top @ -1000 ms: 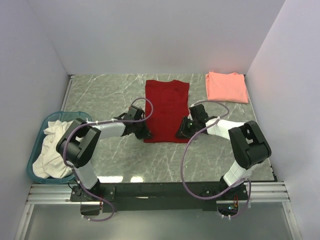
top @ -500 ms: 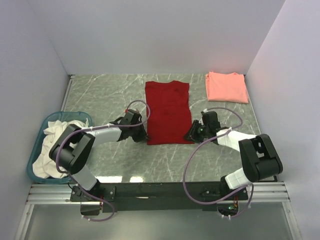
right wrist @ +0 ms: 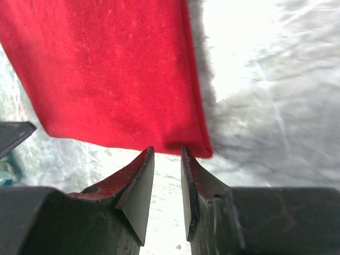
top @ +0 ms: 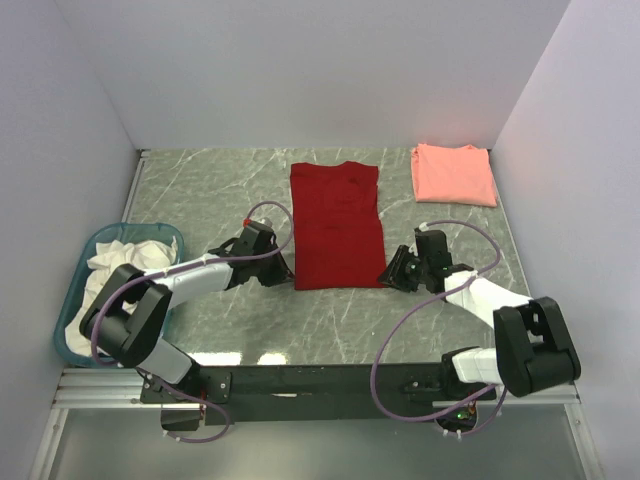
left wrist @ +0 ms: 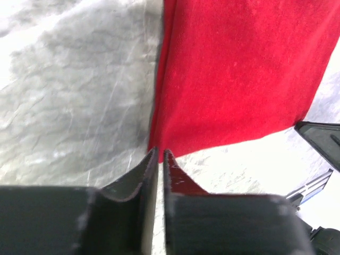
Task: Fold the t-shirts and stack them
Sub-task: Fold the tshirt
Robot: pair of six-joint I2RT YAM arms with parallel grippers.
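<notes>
Red shirt (top: 337, 225) lies just ahead of the jaws, its long axis running away from them, one near corner at each. Left gripper (left wrist: 160, 154) all but pressed together, empty; right gripper (right wrist: 167, 151) parted, empty. I judge neither nearer.

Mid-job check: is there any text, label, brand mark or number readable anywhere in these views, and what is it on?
No readable text in any view.
Deep red t-shirt: plain cloth, no print or tag shows.
Salmon-pink t-shirt: plain, no print shows.
Basket and the white cloth in it: no label visible.
Arms and base rail: no legible marking; any there is too small to read.
</notes>
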